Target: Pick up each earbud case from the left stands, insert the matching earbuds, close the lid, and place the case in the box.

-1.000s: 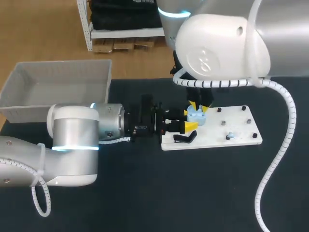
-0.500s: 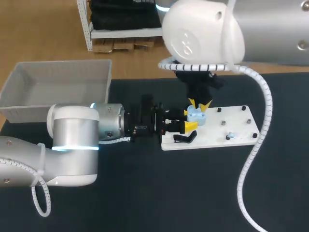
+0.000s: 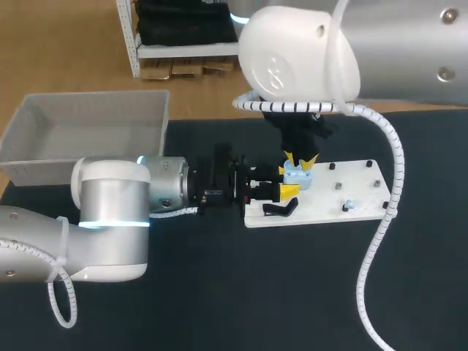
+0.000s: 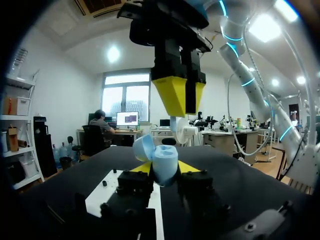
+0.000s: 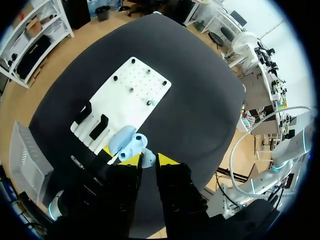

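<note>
Two grips engaged: left fingers [image 4: 141,168] clamp the open earbud case [image 4: 162,159] at board's [image 3: 351,186] 10 o'clock; right fingers [image 4: 172,97] pinch an earbud [image 5: 147,159].

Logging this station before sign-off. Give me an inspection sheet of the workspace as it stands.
Surface: dark table carrying a white board.
Job's things: open light-blue earbud case held over the board's left end; loose earbud on the board; two black stands, both empty; grey box at the table's far left.
Clutter: nothing seen.
Grippers: left gripper shut on the case; right gripper directly above it, apparently pinching a pale earbud.
Cables: white ribbed hose hangs from the right arm beside the board's right end.
Surroundings: nothing seen reaching over the table.
</note>
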